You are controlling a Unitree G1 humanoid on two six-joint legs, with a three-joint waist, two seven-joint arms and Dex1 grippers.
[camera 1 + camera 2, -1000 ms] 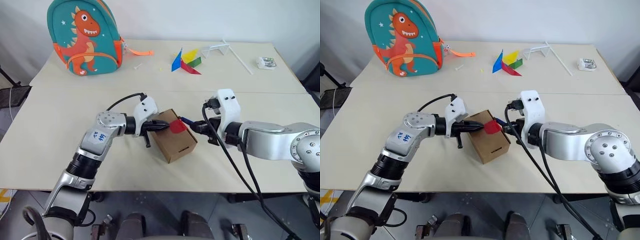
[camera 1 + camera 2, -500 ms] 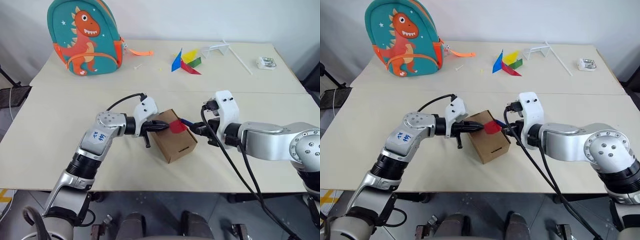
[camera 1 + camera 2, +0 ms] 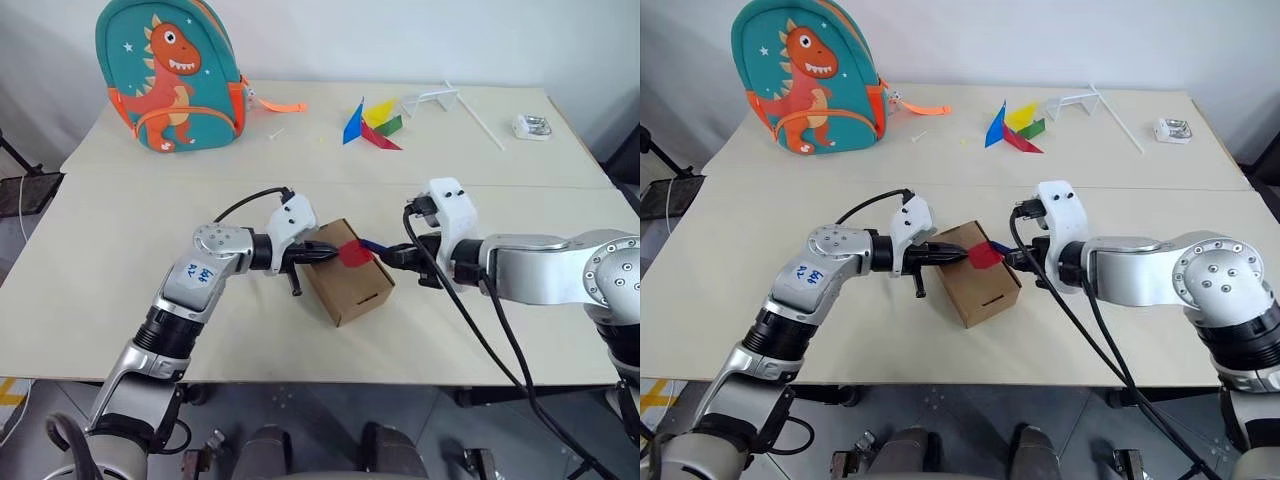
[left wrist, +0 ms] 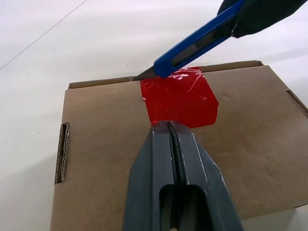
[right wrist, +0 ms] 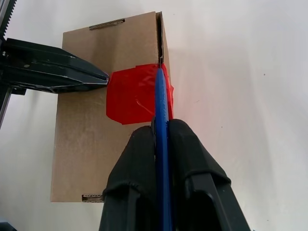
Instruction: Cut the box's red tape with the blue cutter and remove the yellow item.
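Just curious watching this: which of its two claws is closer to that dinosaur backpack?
Left. The left gripper presses on the box, on the dinosaur backpack's side; the right gripper, holding the blue cutter, is beyond the box.

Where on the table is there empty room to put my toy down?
The near left stretch of the table, in front of the dinosaur backpack, is bare, and so is the strip between the box and the coloured shapes. It is crowded around the box, where both grippers meet.
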